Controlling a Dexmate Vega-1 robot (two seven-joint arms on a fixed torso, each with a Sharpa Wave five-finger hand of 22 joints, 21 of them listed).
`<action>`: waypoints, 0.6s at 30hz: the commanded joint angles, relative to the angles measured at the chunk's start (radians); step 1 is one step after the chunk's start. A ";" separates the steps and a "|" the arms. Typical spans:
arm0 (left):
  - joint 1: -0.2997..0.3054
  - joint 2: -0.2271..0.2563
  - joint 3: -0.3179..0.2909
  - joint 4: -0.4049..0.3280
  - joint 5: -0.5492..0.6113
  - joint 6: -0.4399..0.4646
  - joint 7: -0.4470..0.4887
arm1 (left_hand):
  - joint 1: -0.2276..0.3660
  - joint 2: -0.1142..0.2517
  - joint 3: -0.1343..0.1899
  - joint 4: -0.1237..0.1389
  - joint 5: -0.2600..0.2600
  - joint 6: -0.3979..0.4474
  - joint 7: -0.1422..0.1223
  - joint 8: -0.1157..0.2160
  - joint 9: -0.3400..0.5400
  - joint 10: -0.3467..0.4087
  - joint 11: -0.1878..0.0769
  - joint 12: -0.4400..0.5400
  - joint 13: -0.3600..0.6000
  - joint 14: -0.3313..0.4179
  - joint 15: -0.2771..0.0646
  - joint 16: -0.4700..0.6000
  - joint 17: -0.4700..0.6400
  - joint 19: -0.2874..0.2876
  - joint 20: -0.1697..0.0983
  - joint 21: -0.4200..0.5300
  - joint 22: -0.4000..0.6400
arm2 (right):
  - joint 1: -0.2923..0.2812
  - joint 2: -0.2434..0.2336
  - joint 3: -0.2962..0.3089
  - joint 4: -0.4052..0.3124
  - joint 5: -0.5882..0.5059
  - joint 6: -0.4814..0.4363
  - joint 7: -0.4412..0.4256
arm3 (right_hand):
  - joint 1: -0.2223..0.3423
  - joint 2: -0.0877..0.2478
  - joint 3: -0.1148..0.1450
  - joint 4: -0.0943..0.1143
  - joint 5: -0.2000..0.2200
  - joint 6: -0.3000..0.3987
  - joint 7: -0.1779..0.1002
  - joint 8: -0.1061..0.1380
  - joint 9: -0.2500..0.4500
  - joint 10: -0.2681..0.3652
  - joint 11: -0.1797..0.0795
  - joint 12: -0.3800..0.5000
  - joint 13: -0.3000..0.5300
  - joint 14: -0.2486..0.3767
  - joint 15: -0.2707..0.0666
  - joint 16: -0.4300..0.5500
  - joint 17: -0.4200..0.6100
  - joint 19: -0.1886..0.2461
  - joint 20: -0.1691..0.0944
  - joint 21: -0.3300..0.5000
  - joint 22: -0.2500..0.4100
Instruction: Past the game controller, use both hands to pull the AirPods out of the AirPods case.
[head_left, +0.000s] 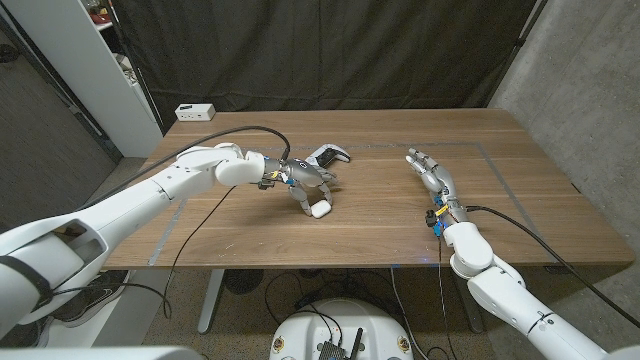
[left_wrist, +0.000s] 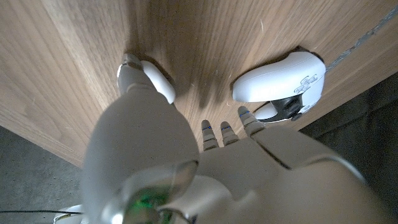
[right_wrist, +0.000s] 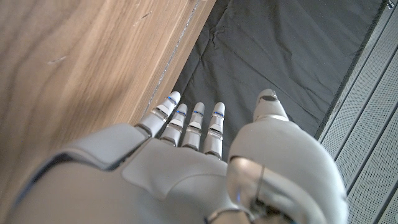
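The setting is a robotics test bay in a lab or studio. A black curtain (head_left: 330, 55) hangs behind the far edge of the wooden worktop (head_left: 530, 180), with a bare concrete wall (head_left: 590, 70) beside its right edge and a white shelving unit (head_left: 95, 60) past its far-left corner. Loose cables (head_left: 290, 295) lie on the floor under the near edge.

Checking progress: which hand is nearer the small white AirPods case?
Left. The left hand is at the small white AirPods case; the right hand waits well off to its right.

No legible text, label, brand, number or sign anywhere.
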 joint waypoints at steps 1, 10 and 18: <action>0.011 0.010 -0.037 -0.013 -0.028 0.004 0.046 | -0.011 0.013 0.002 0.012 -0.006 0.263 0.028 0.067 0.013 0.020 -0.005 0.013 0.002 0.010 -0.005 0.007 0.004 0.011 -0.003 0.005 0.002 | 0.026 -0.002 -0.007 0.011 0.005 -0.008 0.022 | -0.007 0.002 0.001 0.006 0.008 0.005 -0.002 -0.005 0.003 0.009 0.001 0.004 0.006 -0.005 -0.070 0.008 0.003 -0.002 0.000 0.005 0.004; 0.045 0.005 -0.099 -0.031 -0.104 0.079 0.104 | -0.011 0.017 0.004 0.015 -0.011 0.281 0.035 0.068 0.013 0.029 -0.012 0.012 0.001 0.024 -0.011 0.006 0.004 0.022 -0.005 0.006 0.003 | 0.051 -0.011 -0.019 -0.003 -0.001 -0.045 0.033 | 0.004 0.003 0.007 -0.003 0.010 0.020 0.004 0.000 0.003 0.007 0.001 0.003 0.006 -0.005 -0.069 0.005 -0.001 -0.002 0.000 0.006 0.004; 0.085 0.001 -0.144 -0.055 -0.144 0.132 0.187 | -0.005 0.015 0.006 0.013 -0.016 0.274 0.039 0.059 0.013 0.040 -0.009 0.012 0.000 0.035 -0.018 0.004 0.004 0.031 0.001 0.007 0.003 | 0.072 0.002 -0.032 -0.036 -0.003 -0.103 0.010 | 0.031 0.008 0.021 -0.022 0.011 0.044 0.001 0.006 0.002 0.009 0.001 0.004 0.008 -0.003 -0.037 0.003 -0.004 0.002 0.012 0.008 0.004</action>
